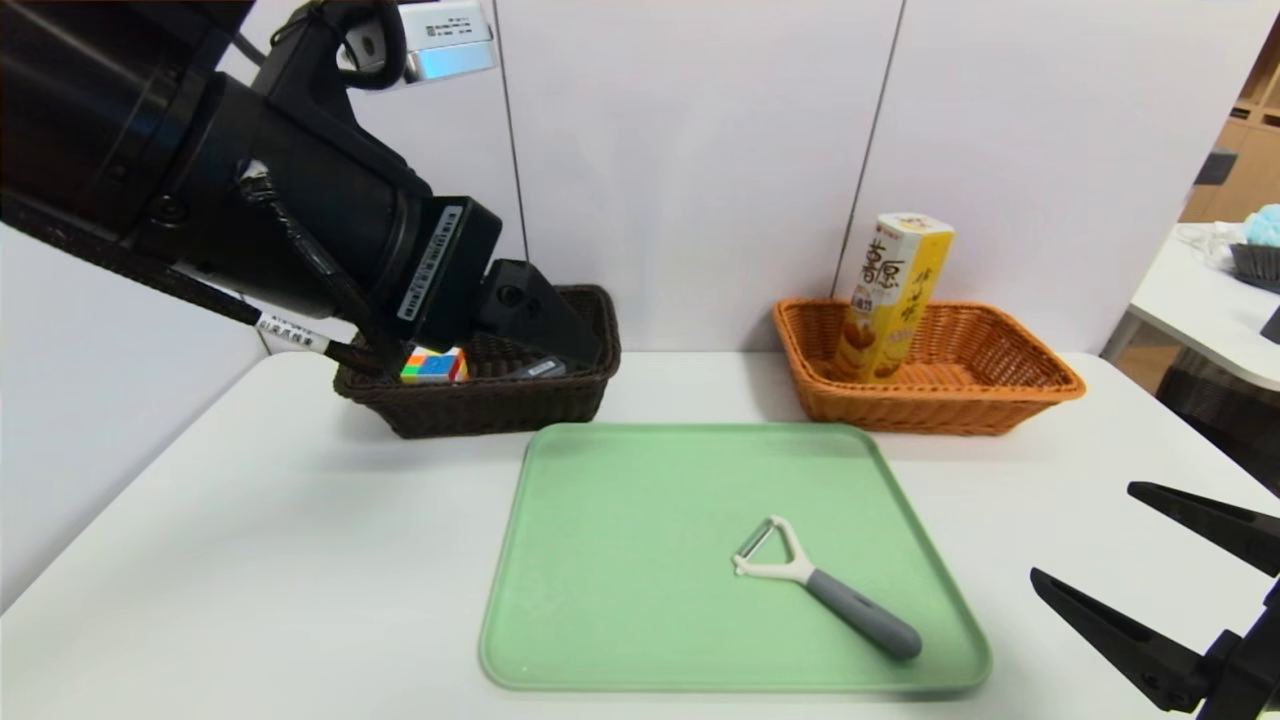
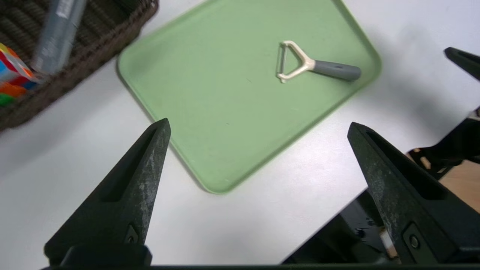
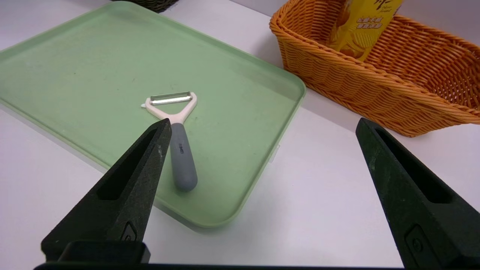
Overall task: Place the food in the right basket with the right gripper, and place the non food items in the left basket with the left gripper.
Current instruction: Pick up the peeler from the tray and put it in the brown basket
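We see a peeler (image 1: 823,588) with a cream Y-shaped head, a metal blade and a grey handle, lying flat on the right half of a green tray (image 1: 620,560) in the middle of the white table (image 1: 250,560). Its long axis runs diagonally: the blade end points far-left, the handle end near-right toward the tray's near right corner. Far-left stands the dark brown basket (image 1: 500,400), holding a colourful cube (image 1: 434,366) and a grey tube-shaped item (image 2: 58,35). Far-right, the orange basket (image 1: 930,370) holds a tall yellow snack box (image 1: 893,296) leaning upright. Our left pincer (image 2: 258,127) hangs released above the table at the tray's left side, holding nothing; our right pincer (image 1: 1140,545) rests released at the near right, just beside the tray. Nothing lies over the peeler
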